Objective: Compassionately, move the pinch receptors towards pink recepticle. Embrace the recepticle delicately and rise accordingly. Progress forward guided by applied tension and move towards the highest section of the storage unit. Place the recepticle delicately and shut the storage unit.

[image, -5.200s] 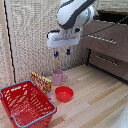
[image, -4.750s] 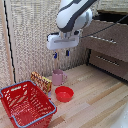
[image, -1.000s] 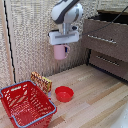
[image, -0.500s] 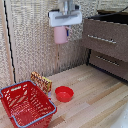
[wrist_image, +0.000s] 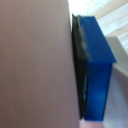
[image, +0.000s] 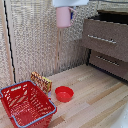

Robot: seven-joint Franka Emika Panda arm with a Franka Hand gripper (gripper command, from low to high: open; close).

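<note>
Right now I am carrying the pink mug [image: 63, 16] high in the air, near the top edge of the exterior view, well above the wooden floor and level with the top of the chest of drawers [image: 107, 42]. The gripper [image: 66, 4] is mostly cut off by the frame there; in the wrist view a blue fingertip pad [wrist_image: 95, 70] is pressing flat against the mug's pink wall, so I am reading the fingers as clamped on the mug. I am judging it light, rigid and probably ceramic or hard plastic: smooth, somewhat slippery, likely to chip if dropped. Gripping across the wall near the rim looks sound; the handle is visible in the exterior view. The top drawer [image: 104, 38] is sitting to the exterior view's right of the mug, seemingly pulled out a little. Far below are lying a red bowl [image: 64, 93], a red mesh basket [image: 27, 104] and a small patterned packet [image: 41, 81]. I am finding no readable writing or brand anywhere.
</note>
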